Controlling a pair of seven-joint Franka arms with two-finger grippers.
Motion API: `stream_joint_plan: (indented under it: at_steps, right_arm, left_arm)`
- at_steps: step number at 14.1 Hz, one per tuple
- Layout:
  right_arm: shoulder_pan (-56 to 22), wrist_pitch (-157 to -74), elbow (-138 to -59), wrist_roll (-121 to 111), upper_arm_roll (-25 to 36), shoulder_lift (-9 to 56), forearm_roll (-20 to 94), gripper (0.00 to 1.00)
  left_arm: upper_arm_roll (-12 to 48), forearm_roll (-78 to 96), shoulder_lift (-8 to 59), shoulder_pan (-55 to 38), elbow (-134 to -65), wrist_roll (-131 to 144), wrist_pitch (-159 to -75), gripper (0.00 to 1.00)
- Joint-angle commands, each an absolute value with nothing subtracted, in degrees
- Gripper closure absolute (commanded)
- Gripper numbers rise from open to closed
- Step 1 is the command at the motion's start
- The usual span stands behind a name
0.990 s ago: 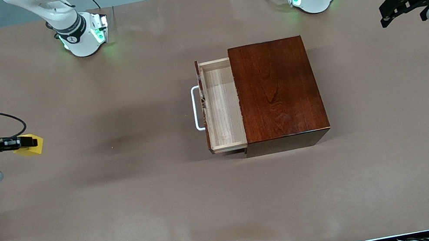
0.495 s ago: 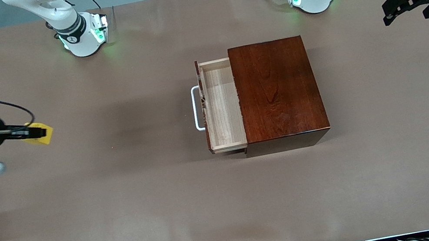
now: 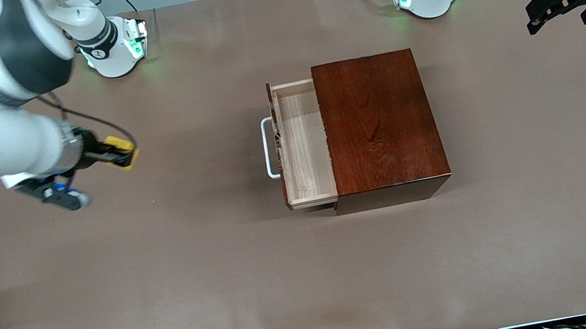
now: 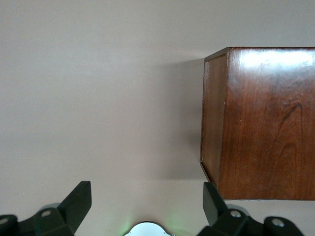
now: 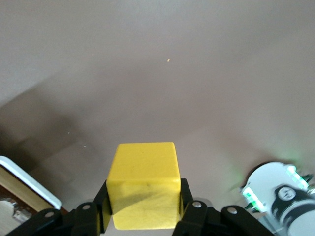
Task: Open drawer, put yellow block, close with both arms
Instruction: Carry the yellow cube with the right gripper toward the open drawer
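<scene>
Yellow block sits pinched in the right gripper, up in the air at the middle left of the picture. It has moved closer to the open drawer, which lies toward the picture's middle. The left gripper waits wide open at the upper right.

Drawer open, bare; yellow block aloft, clamped.
</scene>
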State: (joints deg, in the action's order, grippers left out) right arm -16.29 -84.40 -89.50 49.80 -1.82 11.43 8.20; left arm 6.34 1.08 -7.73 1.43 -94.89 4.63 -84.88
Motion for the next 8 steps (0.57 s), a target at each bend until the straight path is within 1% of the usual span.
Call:
stream_joint_plan:
  at_steps: [1,8]
  right_arm:
    - [-18.36,-85.60,-89.30,58.24,-1.23,11.51,11.68,1.00]
    - [-27.06,-93.15,-89.38,82.41,-1.23,15.02,14.22,1.00]
  left_arm:
    - [6.68,2.20,-8.79,2.29,-95.27,3.34,-84.29,0.00]
    - [6.68,2.11,-8.35,2.20,-95.10,3.43,-84.55,0.00]
